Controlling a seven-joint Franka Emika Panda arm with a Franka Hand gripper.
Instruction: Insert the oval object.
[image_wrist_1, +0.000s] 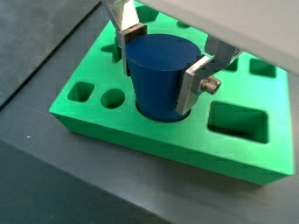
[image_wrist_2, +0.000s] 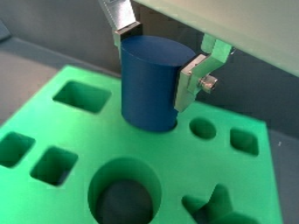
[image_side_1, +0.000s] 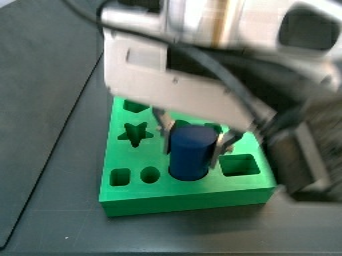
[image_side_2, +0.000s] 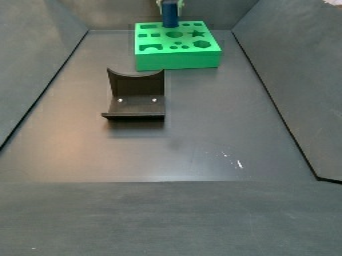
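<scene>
Oval object (image_wrist_1: 160, 74) — a dark blue, smooth peg — stands upright over the green block (image_wrist_1: 140, 131), its lower end at the block's top face. The gripper (image_wrist_1: 158, 61) is clamped on it, one silver finger (image_wrist_2: 195, 74) pressed to each side in both wrist views. In a side view the dark fixture (image_side_2: 134, 96) sits on the floor — well apart from the block (image_side_2: 177, 45) at the far end.
</scene>
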